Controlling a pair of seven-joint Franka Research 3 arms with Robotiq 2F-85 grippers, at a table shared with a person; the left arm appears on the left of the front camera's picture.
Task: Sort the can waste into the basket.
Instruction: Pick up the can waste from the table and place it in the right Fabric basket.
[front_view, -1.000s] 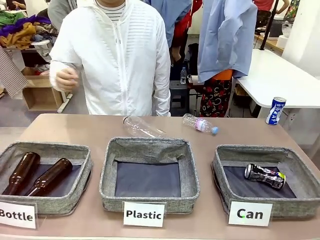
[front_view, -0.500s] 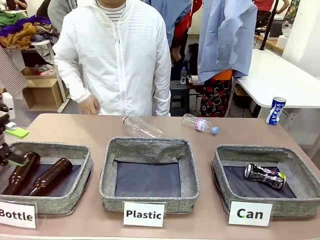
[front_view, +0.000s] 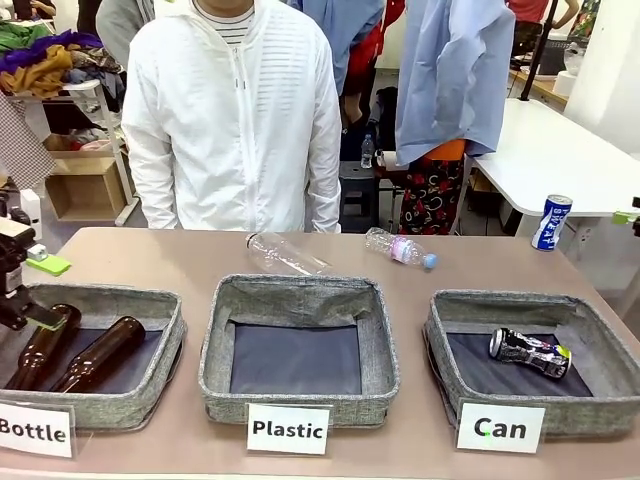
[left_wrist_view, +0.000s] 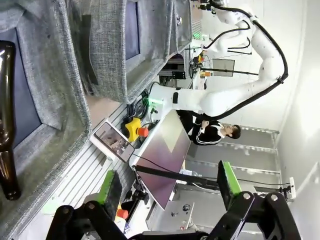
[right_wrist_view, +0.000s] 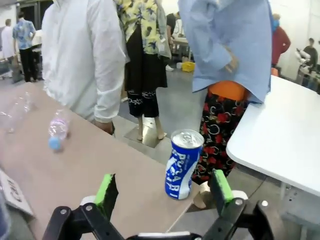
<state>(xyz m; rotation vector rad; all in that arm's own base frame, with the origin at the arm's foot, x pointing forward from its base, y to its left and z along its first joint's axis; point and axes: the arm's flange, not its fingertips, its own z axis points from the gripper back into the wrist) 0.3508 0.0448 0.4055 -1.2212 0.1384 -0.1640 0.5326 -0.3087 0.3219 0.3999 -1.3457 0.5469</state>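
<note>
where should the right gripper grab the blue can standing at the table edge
Around its middle, jaws on opposite sides of the round body, coming in level from the robot's side. The blue can stands upright near the edge of the table with nothing beside it, and the open right gripper faces it.

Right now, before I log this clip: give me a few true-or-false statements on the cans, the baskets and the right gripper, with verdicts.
1. The dark can lies inside the Can basket. True.
2. The blue-and-white can is in the Can basket too. False: it stands upright on the table, at its far right corner.
3. The right gripper is shut on a can. False: it is open and empty, with the blue-and-white can ahead of it.
4. Two brown bottles lie in the Bottle basket. True.
</note>
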